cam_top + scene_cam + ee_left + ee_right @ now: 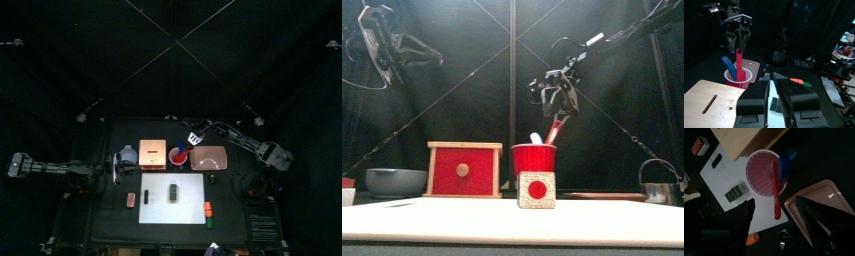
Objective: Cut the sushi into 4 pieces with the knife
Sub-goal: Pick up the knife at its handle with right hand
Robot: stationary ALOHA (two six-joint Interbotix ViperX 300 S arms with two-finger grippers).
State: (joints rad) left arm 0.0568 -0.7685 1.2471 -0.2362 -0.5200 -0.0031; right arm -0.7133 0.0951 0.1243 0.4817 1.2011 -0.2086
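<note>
Green sushi roll (175,190) is lying uncut in the middle of the white cutting board (154,205), all in one piece as far as I can tell, so nothing of the actual cutting is done yet. Calling the back curtain 12 o'clock, the red cup (535,158) stands just off the board at 12 from the roll. The wooden box (152,155) is at 11 and the pink tray (214,158) at 1.

My right gripper (775,201) hangs over the cup with its jaws spread wide. The red knife (774,193) handle pokes up between them, not pinched yet. The blue knife (784,165) shares the cup, right beside the red one.

Stuff that worries me:
- The handle leans, so if I close off-centre a jaw could shove it sideways and tip the cup toward 6, straight onto the roll.
- The blue knife is close enough to get nipped or dragged out too.
- If the blade binds in the cup, I reckon the cup comes up with it, then drops.
- A crooked grab means a twisted blade and uneven pieces.

My left gripper (772,84) sits out around 10 o'clock, jaws drawn nearly together on nothing. Nobody's steadying the roll, so it may skid once the knife presses down.
</note>
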